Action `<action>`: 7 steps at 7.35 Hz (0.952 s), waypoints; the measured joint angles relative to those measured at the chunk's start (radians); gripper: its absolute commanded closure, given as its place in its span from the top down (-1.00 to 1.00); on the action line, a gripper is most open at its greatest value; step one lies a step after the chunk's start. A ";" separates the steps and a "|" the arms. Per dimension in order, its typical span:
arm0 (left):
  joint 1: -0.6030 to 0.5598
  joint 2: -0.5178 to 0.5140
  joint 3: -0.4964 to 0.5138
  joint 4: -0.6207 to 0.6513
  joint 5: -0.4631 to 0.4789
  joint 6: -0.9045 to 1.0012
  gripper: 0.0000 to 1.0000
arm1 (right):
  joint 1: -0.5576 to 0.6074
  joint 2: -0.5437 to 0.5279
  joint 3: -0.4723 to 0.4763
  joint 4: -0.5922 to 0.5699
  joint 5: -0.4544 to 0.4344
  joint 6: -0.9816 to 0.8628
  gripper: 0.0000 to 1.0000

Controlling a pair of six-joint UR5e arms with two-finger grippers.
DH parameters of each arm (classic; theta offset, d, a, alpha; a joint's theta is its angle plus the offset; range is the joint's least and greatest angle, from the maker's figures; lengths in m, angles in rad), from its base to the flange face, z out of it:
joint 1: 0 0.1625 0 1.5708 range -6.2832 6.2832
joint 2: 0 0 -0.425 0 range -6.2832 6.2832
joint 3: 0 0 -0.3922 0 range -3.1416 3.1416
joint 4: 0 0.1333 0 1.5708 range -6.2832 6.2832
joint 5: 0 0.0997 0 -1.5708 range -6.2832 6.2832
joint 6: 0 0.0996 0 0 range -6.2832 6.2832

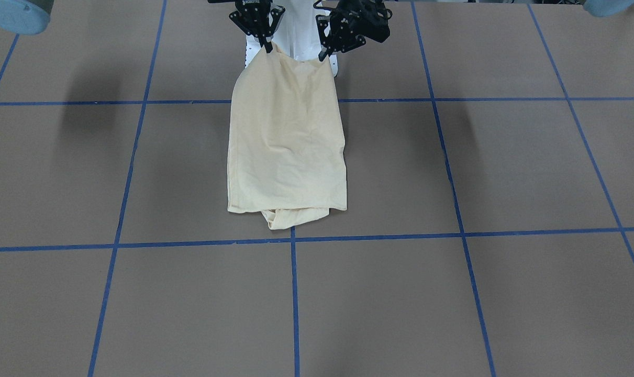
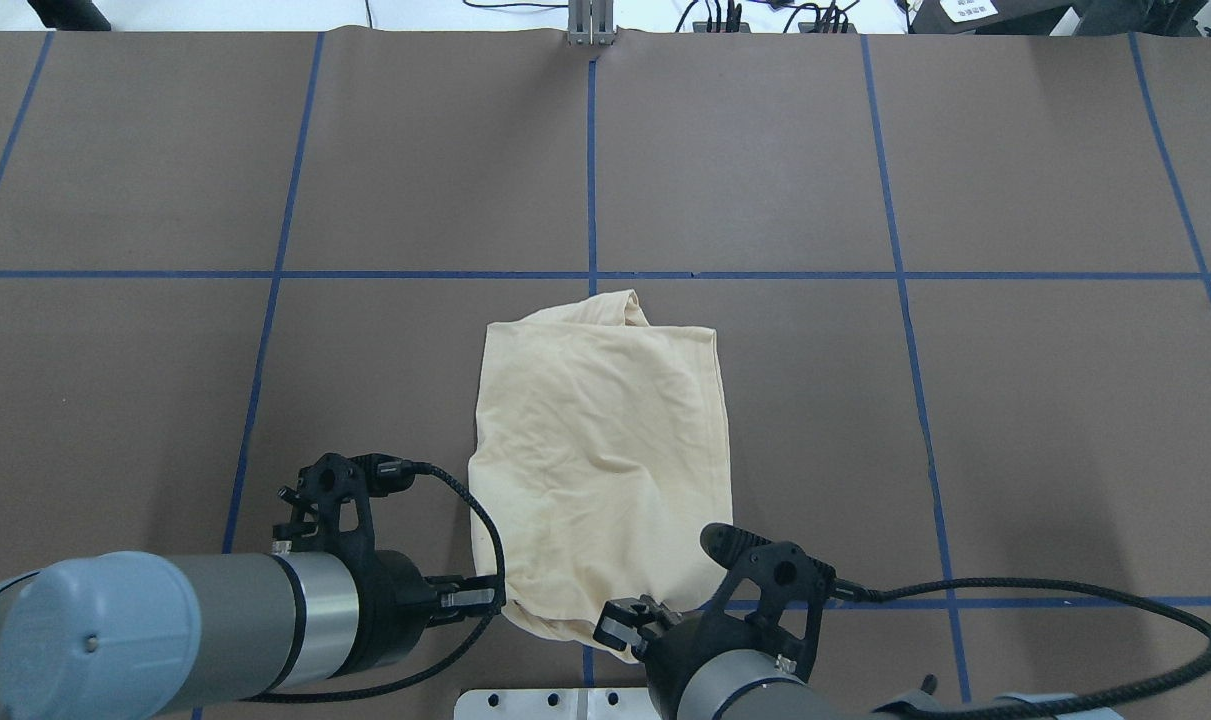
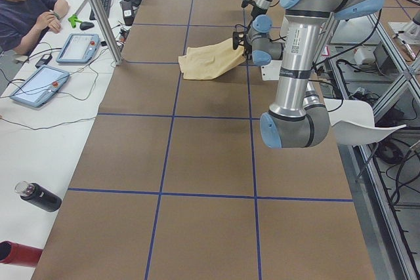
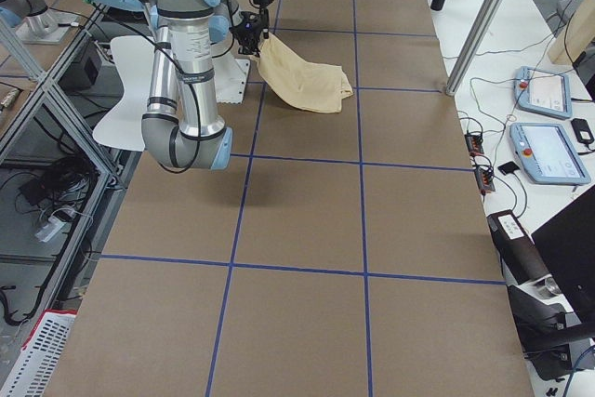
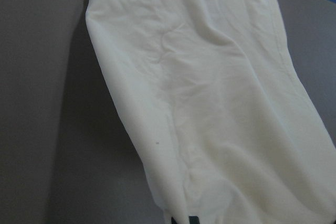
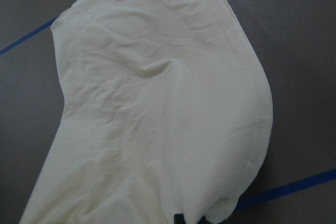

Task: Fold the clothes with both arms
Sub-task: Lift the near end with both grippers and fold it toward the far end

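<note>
Mid-fold, looks like: left gripper point(image 1: 323, 56) and right gripper point(image 1: 268, 50) both clamped tight on the lifted near corners of the shirt point(image 1: 288, 152), rest draped out ahead onto the table point(image 1: 453, 167), so next probably means carrying that edge forward evenly over the far end.

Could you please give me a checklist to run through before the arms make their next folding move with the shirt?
1. Left gripper shut on the shirt at its near corner: ok.
2. Right gripper shut on the other near corner: ok.
3. Held edge level between the grippers: ok, slight sag only.
4. Far end flat on the table: not ok, a bunched fold pokes out past the hem.
5. Sleeves tucked inside: cannot tell, hidden under the top layer.
</note>
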State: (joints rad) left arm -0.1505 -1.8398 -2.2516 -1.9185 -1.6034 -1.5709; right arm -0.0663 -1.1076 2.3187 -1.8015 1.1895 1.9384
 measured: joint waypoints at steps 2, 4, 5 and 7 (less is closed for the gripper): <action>0.016 -0.003 -0.029 0.053 -0.001 -0.009 -1.00 | -0.010 0.001 0.003 -0.030 -0.011 -0.002 -1.00; -0.006 -0.034 0.062 0.060 0.000 -0.004 -1.00 | 0.079 0.014 -0.128 0.036 -0.006 -0.050 -1.00; -0.043 -0.067 0.131 0.060 0.002 0.003 -1.00 | 0.145 0.017 -0.226 0.127 -0.004 -0.090 -1.00; -0.140 -0.136 0.254 0.059 0.003 0.042 -1.00 | 0.252 0.024 -0.389 0.286 -0.003 -0.151 -1.00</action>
State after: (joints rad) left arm -0.2901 -1.9754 -1.9979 -1.8600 -1.6008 -1.5286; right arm 0.1858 -1.0836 1.9294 -1.5153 1.1870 1.7879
